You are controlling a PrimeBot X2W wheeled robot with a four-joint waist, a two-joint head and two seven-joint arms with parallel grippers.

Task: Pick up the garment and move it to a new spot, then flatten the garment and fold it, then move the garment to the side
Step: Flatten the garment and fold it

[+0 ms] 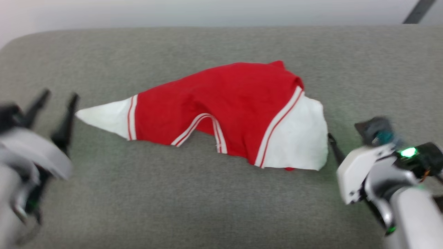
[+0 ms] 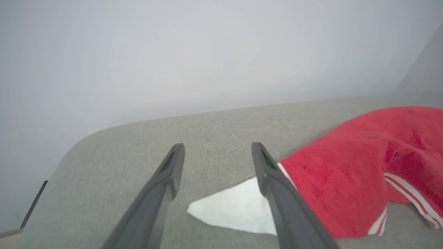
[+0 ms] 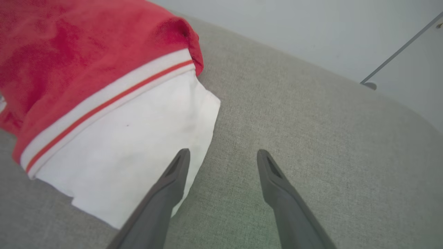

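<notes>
Plain, pale grey-white wall (image 1: 207,12) along the back, crossed at the far right corner by a dark slanted strip (image 1: 418,11). Below it, a broad grey woven upholstered surface (image 1: 221,200) with a rounded far-left corner, taking up most of the head view.

Near its middle, the soft red cotton T-shirt (image 1: 238,100) with white sleeves and red-and-white striped trim. Lies rumpled and partly humped, one white sleeve tapering to a point toward the robot's left and the other spread flat toward the right. Striped neckline curving along the near edge.

At the lower left of the head view, the left gripper (image 1: 59,97) with two long dark fingers. Blurred, spread apart, holding nothing, just beside the pointed sleeve tip.

At the lower right, the right gripper (image 3: 223,154), also spread wide and empty. Hangs over bare grey cloth at the edge of the flat white sleeve, one finger overlapping that edge in the right wrist view; no contact there.
</notes>
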